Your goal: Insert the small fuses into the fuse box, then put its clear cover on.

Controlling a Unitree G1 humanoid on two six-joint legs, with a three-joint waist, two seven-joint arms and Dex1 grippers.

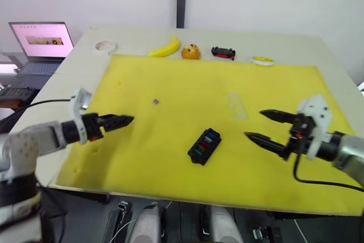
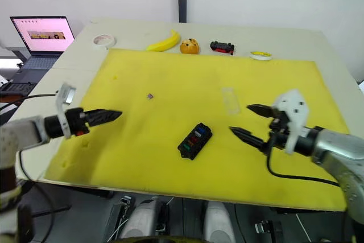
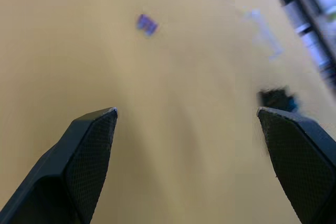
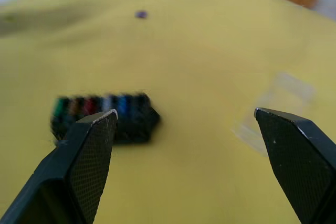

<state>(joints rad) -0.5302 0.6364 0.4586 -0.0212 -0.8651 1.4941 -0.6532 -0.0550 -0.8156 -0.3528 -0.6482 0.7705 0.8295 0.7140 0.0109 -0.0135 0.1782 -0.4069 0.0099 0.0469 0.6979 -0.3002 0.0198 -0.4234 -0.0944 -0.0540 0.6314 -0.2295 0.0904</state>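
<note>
Fuse box (image 1: 204,145): mid yellow mat (image 1: 170,92), coloured fuses seated. Purple fuse (image 1: 156,102): loose, far-left of it. Clear cover (image 1: 237,105): flat, far-right of it. Left gripper (image 1: 127,120), right gripper (image 1: 255,125): both wide, empty.

Bright yellow mat (image 1: 170,89) on a pale off-white counter (image 1: 296,46). Fuse box (image 1: 204,145) is black, with small fuses (image 1: 207,140) in it showing blue, red, green and orange-brown spots; right wrist view shows a row of green, brown, red, grey and blue. One loose purple fuse (image 1: 156,102) on the mat. Clear cover (image 1: 237,105) is colourless, just a faint pale outline on the yellow. Left pincer (image 1: 122,121) has black fingers with a fine cross-hatch texture, red bit near its white mount; right pincer (image 1: 263,126) likewise black on white. Banana (image 1: 165,48) yellow, orange ball (image 1: 190,52) with dark marks, toy car (image 1: 223,53) black and red, tape roll (image 1: 106,46) white, small ring (image 1: 263,60) yellow. Laptop (image 1: 41,41) screen pink-white.
</note>
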